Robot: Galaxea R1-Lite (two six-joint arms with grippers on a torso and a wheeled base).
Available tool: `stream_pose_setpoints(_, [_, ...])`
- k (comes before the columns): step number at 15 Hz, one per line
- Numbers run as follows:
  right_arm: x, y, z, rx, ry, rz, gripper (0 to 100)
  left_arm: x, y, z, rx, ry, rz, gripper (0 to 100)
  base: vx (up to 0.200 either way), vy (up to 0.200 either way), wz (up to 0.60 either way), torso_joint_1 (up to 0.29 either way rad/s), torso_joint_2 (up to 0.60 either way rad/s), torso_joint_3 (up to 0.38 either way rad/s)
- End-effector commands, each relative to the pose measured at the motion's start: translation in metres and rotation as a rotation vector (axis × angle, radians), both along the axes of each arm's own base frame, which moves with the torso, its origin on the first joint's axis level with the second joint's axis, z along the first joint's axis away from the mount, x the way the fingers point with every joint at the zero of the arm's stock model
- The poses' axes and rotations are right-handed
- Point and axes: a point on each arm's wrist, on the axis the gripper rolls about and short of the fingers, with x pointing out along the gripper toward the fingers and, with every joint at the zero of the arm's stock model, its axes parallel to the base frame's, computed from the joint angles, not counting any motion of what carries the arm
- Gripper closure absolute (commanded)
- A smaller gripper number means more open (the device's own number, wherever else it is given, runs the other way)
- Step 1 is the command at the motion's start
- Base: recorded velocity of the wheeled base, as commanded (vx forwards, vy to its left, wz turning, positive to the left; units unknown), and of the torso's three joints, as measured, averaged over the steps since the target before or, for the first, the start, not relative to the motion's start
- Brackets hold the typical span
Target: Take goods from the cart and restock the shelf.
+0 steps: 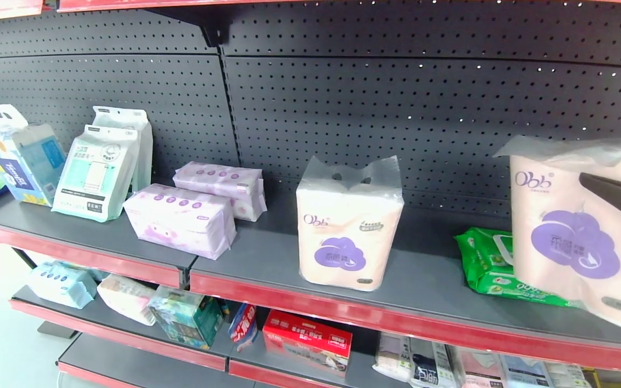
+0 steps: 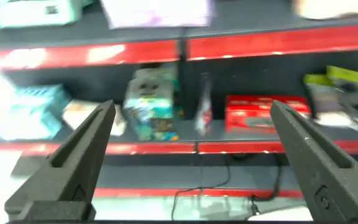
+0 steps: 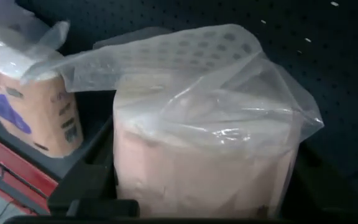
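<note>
My right gripper (image 3: 204,202) is shut on a pack of toilet rolls (image 1: 574,237) in clear plastic with a purple cloud print. One dark finger (image 1: 619,198) lies across the pack's side. The held pack (image 3: 204,149) is at the right end of the grey shelf (image 1: 267,253), partly in front of a green wipes pack (image 1: 489,264). I cannot tell whether it touches the board. A matching pack (image 1: 348,226) stands upright mid-shelf, also seen beside the held one (image 3: 23,106). My left gripper (image 2: 192,112) is open and holds nothing, lower down, facing the lower shelves.
Two purple tissue packs (image 1: 181,218) and white pouches (image 1: 97,172) fill the shelf's left half. Bare board lies between the standing pack and the wipes. A red box (image 1: 308,339) (image 2: 266,112) and other goods sit on the lower shelf. The pegboard back (image 1: 397,108) is close behind.
</note>
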Motion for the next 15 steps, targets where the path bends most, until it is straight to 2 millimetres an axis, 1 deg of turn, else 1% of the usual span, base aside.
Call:
stream_pose_setpoints(1, [0.027, 0.009, -0.006, 0.005, 0.013, 0.041, 100, 0.001, 0.002, -0.001, -0.038, -0.004, 0.092, 0, 0.000, 0.000, 0.00, 0.000, 0.00, 0.000])
stream_pose_setpoints(2, [0.037, 0.010, -0.005, 0.006, -0.005, 0.043, 100, 0.003, 0.003, -0.002, -0.072, -0.026, 0.142, 0, 0.000, 0.000, 0.00, 0.000, 0.00, 0.000])
stream_pose_setpoints(3, [0.043, 0.012, -0.003, 0.007, -0.016, 0.050, 100, 0.005, 0.003, -0.003, -0.082, -0.047, 0.146, 0, 0.000, 0.000, 0.00, 0.000, 0.00, 0.000])
stream_pose_setpoints(5, [0.051, 0.015, -0.001, 0.020, -0.013, 0.068, 100, 0.008, 0.004, -0.011, -0.083, -0.059, 0.143, 0, 0.000, 0.000, 0.00, 0.000, 0.00, 0.000])
stream_pose_setpoints(6, [0.056, 0.016, -0.001, 0.027, -0.006, 0.068, 100, 0.008, 0.004, -0.011, -0.090, -0.059, 0.148, 0, 0.000, 0.000, 0.00, 0.000, 0.00, 0.000])
stream_pose_setpoints(10, [0.060, 0.017, 0.002, 0.029, -0.010, 0.078, 100, 0.008, 0.004, -0.011, -0.107, -0.056, 0.150, 0, 0.000, 0.000, 0.00, 0.000, 0.00, 0.000])
stream_pose_setpoints(12, [0.068, 0.018, 0.004, 0.030, -0.011, 0.106, 100, 0.008, 0.004, -0.011, -0.115, -0.056, 0.159, 0, 0.000, 0.000, 0.00, 0.000, 0.00, 0.000])
stream_pose_setpoints(15, [0.079, 0.023, 0.003, 0.030, -0.003, 0.118, 100, 0.008, 0.004, -0.011, -0.115, -0.056, 0.157, 0, 0.000, 0.000, 0.00, 0.000, 0.00, 0.000])
